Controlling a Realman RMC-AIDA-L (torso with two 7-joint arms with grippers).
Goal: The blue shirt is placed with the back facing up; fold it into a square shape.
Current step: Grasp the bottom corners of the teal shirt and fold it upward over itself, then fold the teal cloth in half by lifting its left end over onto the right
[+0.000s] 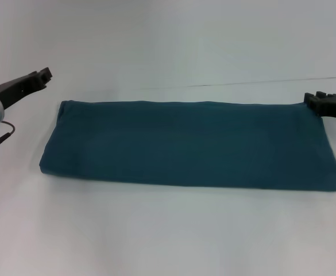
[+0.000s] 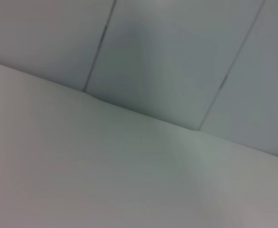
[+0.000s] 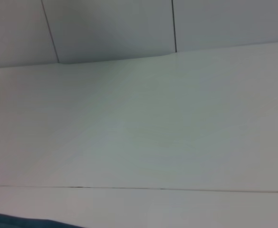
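Soft, matte knit cloth on the blue shirt (image 1: 190,144), smooth with hardly a wrinkle. Smooth, pale, matte top on the table (image 1: 168,230). Black matte plastic on the left gripper (image 1: 38,76) at nine o'clock and the right gripper (image 1: 317,103) at three o'clock. Smooth flat wall panels (image 2: 177,57) with thin dark seams.

I see only the blue shirt (image 1: 190,144) lying as a long band across the white table (image 1: 168,241). At six and twelve o'clock of it I have bare surface to pass over; nothing else stands there.
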